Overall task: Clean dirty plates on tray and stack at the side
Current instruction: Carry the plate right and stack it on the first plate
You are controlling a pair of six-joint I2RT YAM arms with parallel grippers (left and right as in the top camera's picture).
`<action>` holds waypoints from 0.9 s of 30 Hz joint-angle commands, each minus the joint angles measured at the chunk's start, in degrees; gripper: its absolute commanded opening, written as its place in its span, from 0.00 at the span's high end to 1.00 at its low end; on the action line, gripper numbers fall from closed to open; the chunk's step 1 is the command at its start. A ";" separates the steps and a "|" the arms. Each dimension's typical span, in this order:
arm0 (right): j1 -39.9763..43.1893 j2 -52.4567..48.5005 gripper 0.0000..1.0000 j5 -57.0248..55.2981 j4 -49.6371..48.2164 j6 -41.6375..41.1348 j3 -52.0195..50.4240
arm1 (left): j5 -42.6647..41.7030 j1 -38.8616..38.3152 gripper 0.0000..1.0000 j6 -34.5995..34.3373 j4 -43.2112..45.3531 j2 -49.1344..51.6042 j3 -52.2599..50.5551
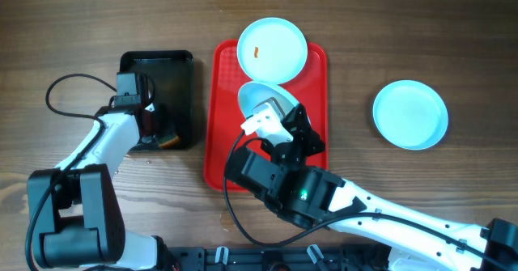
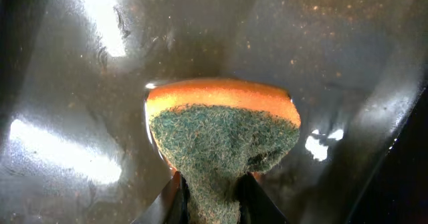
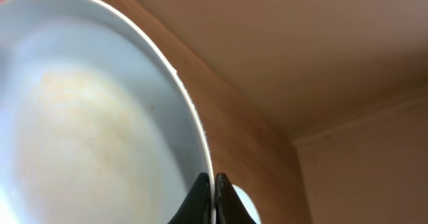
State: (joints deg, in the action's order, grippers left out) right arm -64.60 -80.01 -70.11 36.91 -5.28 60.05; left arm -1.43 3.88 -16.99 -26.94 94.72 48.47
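Note:
The red tray (image 1: 222, 154) lies mid-table. One pale-blue plate (image 1: 272, 50) with a small orange smear rests on its far end. My right gripper (image 1: 279, 121) is shut on the rim of a second plate (image 1: 257, 97) and holds it tilted on edge above the tray. In the right wrist view the fingers (image 3: 215, 197) pinch that plate's rim (image 3: 100, 117); its face shows a faint orange haze. A third plate (image 1: 409, 114) lies on the table at the right. My left gripper (image 2: 212, 200) is shut on the sponge (image 2: 224, 127), orange with a green scrub face, inside the black tray (image 1: 174, 73).
The black tray sits left of the red tray; its wet inner floor (image 2: 80, 103) fills the left wrist view. My right arm (image 1: 364, 214) reaches in from the front right across the red tray's near end. A black cable (image 1: 65, 85) loops at the left.

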 commanded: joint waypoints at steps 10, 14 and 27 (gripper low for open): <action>2.40 0.61 0.96 0.28 -2.19 2.25 0.17 | -0.50 0.15 0.80 0.31 -0.28 1.03 -0.96; 3.82 0.96 0.96 6.25 -2.67 0.68 0.44 | -0.50 0.15 0.80 0.28 -0.35 1.03 -0.96; 9.62 1.16 0.96 17.77 -0.15 -8.13 0.26 | -0.50 0.15 0.80 0.31 -0.68 1.03 -0.96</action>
State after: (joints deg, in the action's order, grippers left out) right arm -58.76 -80.01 -61.91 34.85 -7.64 60.05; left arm -1.43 3.88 -16.99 -27.14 94.72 48.47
